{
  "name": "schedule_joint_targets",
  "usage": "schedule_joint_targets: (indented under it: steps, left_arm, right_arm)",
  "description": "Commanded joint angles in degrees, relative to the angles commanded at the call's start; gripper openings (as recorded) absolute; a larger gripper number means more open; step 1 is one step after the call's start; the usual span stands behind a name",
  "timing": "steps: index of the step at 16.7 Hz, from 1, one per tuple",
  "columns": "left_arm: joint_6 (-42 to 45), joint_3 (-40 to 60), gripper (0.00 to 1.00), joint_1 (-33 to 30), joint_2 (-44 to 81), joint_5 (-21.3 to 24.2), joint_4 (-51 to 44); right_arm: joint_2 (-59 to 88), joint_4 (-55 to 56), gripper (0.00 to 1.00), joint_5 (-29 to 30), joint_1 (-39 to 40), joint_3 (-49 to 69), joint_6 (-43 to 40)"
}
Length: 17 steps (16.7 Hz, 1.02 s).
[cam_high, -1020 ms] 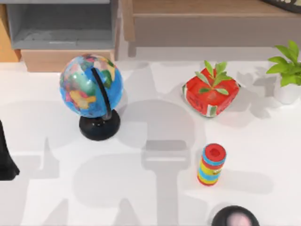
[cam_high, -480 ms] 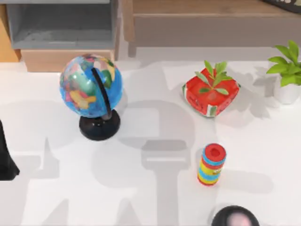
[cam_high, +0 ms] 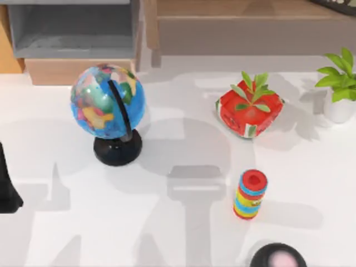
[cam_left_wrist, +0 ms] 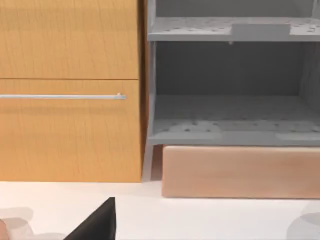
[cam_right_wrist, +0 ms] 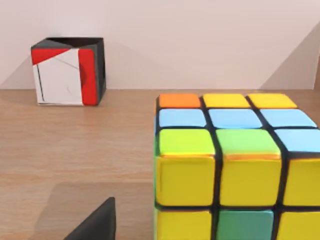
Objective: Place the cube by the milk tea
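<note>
the cube [cam_high: 248, 110] sits untouched on the surface, well apart from the globe [cam_high: 108, 102]; both arms look parked, jaws' state i cannot tell, no grasp begun.

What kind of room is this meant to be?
Probably a rendered study or home office: a white table holding a globe and a potted plant, with a wooden cabinet and grey shelves behind it.
</note>
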Motion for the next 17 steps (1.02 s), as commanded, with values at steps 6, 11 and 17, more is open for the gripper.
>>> schedule_joint_targets:
  steps: [6,11,17]
  left_arm:
    - [0.0,0.0,1.00,0.0,0.0,0.0,0.0]
    - [0.0,0.0,1.00,0.0,0.0,0.0,0.0]
    - [0.0,0.0,1.00,0.0,0.0,0.0,0.0]
  right_arm:
    - [6.0,0.0,1.00,1.9,1.8,5.8,-0.1]
    - [6.0,0.0,0.85,1.9,1.8,5.8,-0.1]
    - [6.0,0.0,0.40,1.9,1.8,5.8,-0.1]
